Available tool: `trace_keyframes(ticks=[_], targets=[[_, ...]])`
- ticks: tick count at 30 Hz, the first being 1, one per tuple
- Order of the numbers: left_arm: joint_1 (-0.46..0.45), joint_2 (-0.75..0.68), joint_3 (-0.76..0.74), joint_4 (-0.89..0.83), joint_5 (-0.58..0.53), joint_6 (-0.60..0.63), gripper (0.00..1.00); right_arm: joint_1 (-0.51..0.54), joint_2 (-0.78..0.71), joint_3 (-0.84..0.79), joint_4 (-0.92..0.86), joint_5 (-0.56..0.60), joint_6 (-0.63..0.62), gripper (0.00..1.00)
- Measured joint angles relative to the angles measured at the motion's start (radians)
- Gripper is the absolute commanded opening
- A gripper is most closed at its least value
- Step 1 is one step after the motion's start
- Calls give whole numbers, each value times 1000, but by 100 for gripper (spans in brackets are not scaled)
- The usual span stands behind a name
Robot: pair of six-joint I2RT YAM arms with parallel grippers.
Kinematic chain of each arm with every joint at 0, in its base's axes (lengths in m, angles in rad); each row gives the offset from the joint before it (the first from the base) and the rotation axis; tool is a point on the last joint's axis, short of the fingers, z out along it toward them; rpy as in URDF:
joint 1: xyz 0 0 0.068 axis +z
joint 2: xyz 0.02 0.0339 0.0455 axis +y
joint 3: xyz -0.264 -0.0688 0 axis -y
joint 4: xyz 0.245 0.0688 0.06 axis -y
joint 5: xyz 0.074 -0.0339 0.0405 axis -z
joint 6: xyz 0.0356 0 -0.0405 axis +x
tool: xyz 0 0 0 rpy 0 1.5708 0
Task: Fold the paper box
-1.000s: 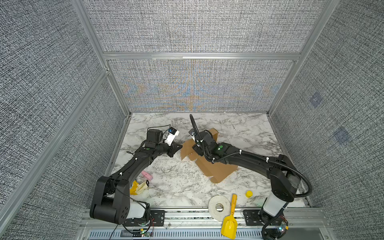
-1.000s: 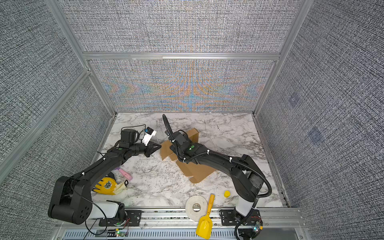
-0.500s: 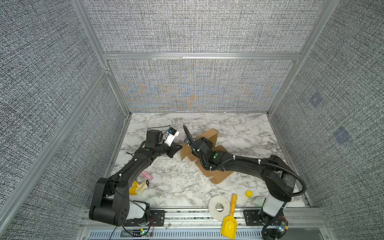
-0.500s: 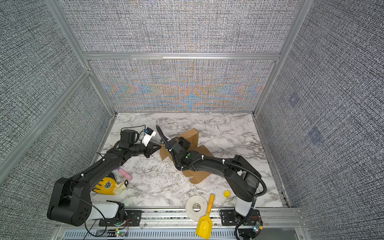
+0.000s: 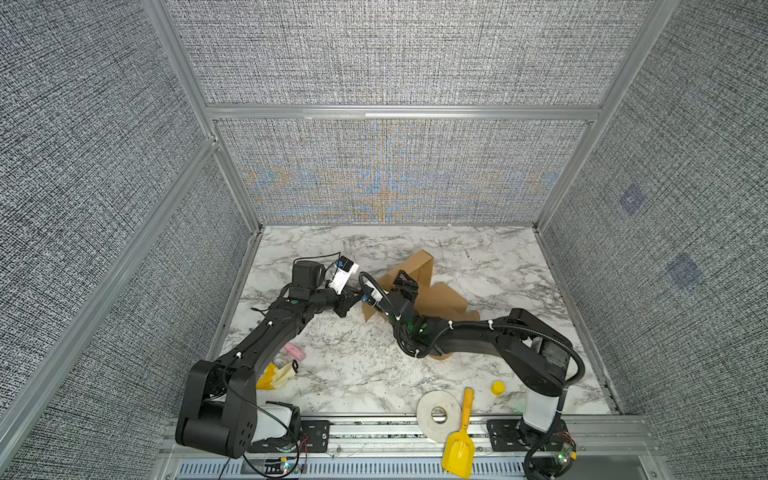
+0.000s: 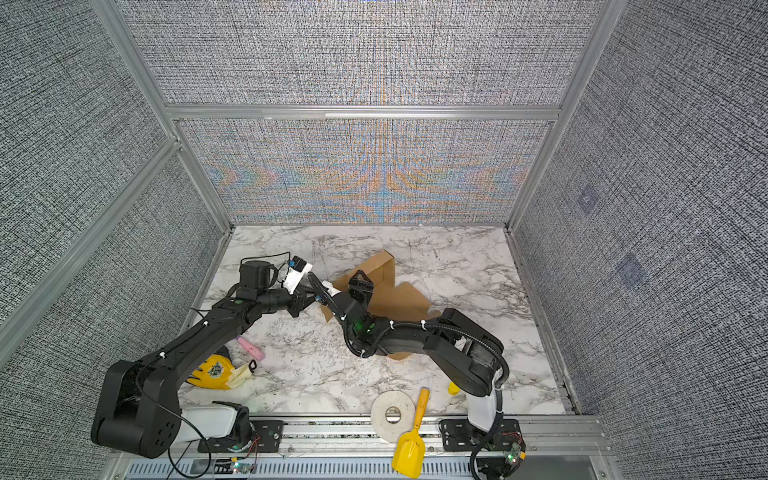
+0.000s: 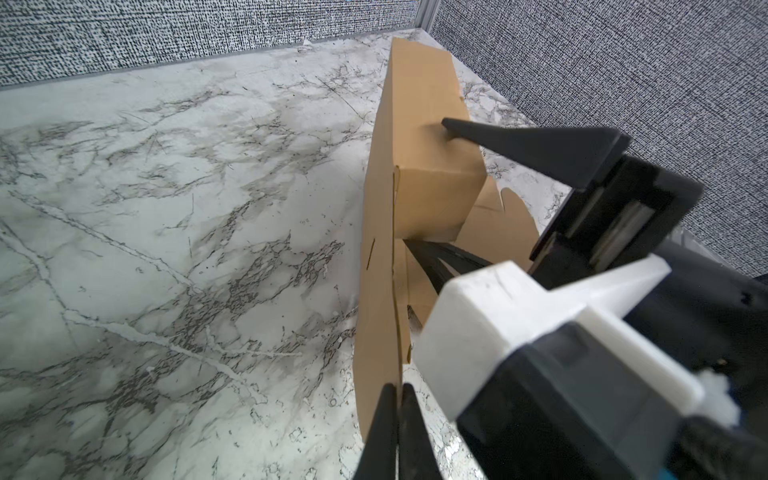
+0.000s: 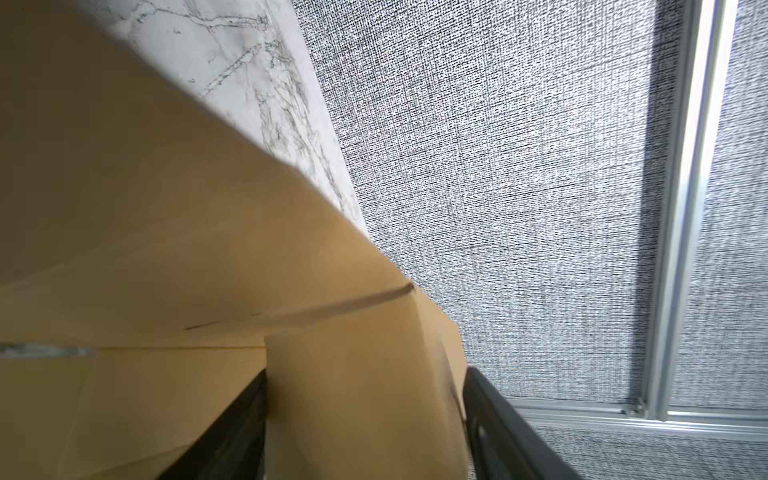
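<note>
The paper box (image 5: pixel 440 297) is a brown cardboard sheet lying partly folded mid-table, with one wall standing up (image 6: pixel 380 266). My left gripper (image 7: pixel 397 390) is shut on the thin edge of the box's near flap (image 7: pixel 376 332), and it shows in both top views at the sheet's left corner (image 5: pixel 356 297). My right gripper (image 8: pixel 365 374) is open and wide, straddling a folded-over flap (image 8: pixel 353 395). One of its fingers (image 7: pixel 490 135) rests on the flap's outer face and the other passes under it. From above it sits over the standing wall (image 5: pixel 405 282).
A white tape roll (image 5: pixel 439 411), a yellow scoop (image 5: pixel 459 444) and a yellow cap (image 5: pixel 498 387) lie near the front edge. A pink piece (image 5: pixel 295 352) and a yellow glove (image 6: pixel 214 370) lie front left. Grey fabric walls enclose the marble table (image 5: pixel 478 257).
The right arm has turned its gripper, bringing it astride the folded flap. The box's wall stands more upright. The left arm has held still, gripping the edge.
</note>
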Motion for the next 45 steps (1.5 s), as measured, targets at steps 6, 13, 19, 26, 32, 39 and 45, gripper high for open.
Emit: trace_keyframes(ticks=[6,13,19,26,32,39,45], targets=[[-4,0,3,15,6,0,0,0,-5,-17,68,7,-41,76],[-5,6,4,22,0,0,0,23,-105,-78,47,-60,3,81],[-5,27,11,-1,-7,2,0,47,-297,-150,-92,-273,190,82],[-5,48,35,-14,-29,16,0,85,-449,-287,-211,-424,349,81],[-5,54,37,-14,-31,16,0,91,-438,-376,-186,-449,441,76],[-5,54,60,-19,-39,-21,0,111,-212,-315,-104,-402,490,74],[-5,48,63,-30,-43,-44,0,109,-64,-230,-65,-335,488,73]])
